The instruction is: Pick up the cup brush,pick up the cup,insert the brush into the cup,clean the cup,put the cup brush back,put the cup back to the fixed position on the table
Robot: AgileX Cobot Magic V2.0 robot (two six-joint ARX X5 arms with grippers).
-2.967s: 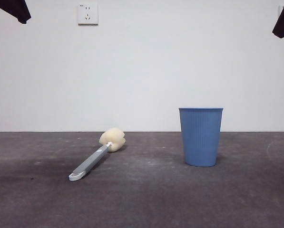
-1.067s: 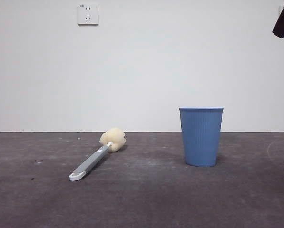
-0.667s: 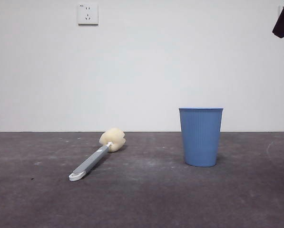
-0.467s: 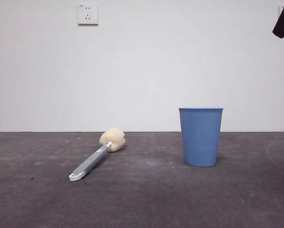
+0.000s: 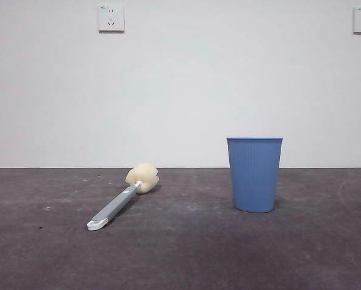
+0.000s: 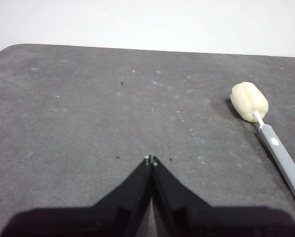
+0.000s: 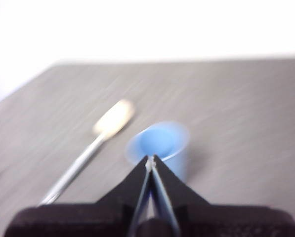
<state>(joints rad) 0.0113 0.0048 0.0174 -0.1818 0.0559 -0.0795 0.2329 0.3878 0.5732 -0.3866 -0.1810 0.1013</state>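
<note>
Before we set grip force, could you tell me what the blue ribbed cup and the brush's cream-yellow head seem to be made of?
The blue ribbed tumbler looks like thin moulded plastic: even colour, fine vertical ribs, a dull sheen. The brush's cream-yellow rounded head looks like soft foam sponge: matte, lumpy and creased, as the left wrist view also shows, though its texture is too small to confirm.

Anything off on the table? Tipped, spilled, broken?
Nothing stands out. The cup stands upright, the brush lies flat on the table apart from it, no spill or damage visible. Only oddity: the right wrist view is motion-blurred.
</note>
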